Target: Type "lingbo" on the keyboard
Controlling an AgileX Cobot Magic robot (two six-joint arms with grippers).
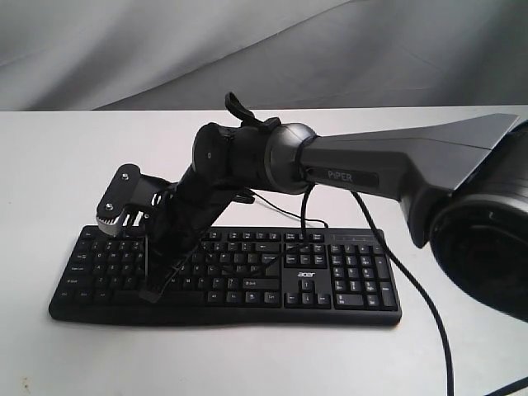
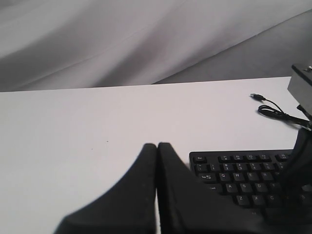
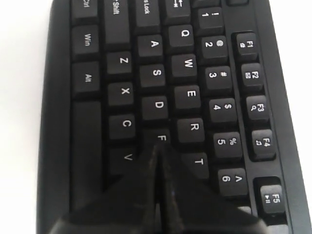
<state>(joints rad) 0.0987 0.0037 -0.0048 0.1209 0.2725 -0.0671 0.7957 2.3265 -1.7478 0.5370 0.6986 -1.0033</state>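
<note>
- Right wrist view: the keyboard (image 3: 156, 73) lies directly beneath the right tool (image 3: 158, 152). It is black with white legends, and its letter block spreads out ahead of the tips.
- The right tool is closed on nothing, its two fingers pressed together into a single point. The point sits at the near edge of the F key (image 3: 161, 138), with the V key (image 3: 127, 157) on one side and the T key (image 3: 198, 162) on the other. I cannot tell whether it touches the key.
- Exterior view: the right arm (image 1: 396, 169) reaches across the keyboard. Its tool comes down on the letter half, well apart from the number pad (image 1: 360, 276) and the acer logo (image 1: 301, 267).
- Left wrist view: the left tool (image 2: 157, 146) is also closed and empty, fingers flush against each other. It sits over bare white worktop (image 2: 73, 146), with the Esc key (image 2: 199, 159) at the keyboard's corner near it, off to one side.
- A thin black cable (image 2: 278, 113) lies loosely looped on the worktop beyond the keyboard, well apart from the left tool.
- A grey cloth (image 2: 97, 39) hangs behind the worktop.
</note>
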